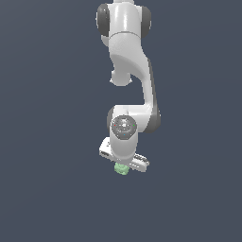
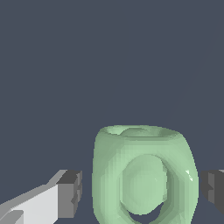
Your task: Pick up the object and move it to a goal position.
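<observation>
This is no real room but a bare computer-rendered test scene: everything sits against one flat, even slate-blue ground (image 1: 42, 118) with no walls, furniture, shadows or texture in either view. The white robot arm (image 1: 127, 61) has the smooth, glossy, evenly lit look of a rendered model, and the small pale-green block (image 2: 142, 175) shows faceted, pixelled edges in the wrist view. The grey finger pads (image 2: 70, 192) are plain flat-shaded boxes.
</observation>
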Motion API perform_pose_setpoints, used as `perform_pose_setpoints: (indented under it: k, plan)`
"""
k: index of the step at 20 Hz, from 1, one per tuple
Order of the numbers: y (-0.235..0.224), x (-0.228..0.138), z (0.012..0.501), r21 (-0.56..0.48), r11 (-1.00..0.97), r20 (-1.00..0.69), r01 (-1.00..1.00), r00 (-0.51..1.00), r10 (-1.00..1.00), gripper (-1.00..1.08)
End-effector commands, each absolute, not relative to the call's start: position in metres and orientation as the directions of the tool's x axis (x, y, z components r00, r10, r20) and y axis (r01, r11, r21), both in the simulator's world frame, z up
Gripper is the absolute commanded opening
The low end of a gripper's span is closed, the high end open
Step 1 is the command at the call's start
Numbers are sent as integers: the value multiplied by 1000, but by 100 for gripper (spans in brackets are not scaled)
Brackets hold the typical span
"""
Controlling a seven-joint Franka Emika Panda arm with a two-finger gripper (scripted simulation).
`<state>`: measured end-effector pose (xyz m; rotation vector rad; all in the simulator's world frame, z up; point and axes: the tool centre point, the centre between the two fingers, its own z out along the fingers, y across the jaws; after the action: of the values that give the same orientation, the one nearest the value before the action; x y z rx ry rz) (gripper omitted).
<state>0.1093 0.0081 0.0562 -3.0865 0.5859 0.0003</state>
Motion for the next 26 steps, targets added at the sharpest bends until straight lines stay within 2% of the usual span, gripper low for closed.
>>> perform_pose_setpoints:
  k: [1, 8, 9, 26]
  plan:
    - [8, 109, 44, 0, -930, 0, -367, 930, -367, 100]
    - [8, 111, 39, 0, -930, 0, -368, 930, -368, 100]
    - [8, 111, 39, 0, -930, 0, -368, 930, -368, -100]
    - [1, 106, 48, 0, -930, 0, -368, 930, -368, -100]
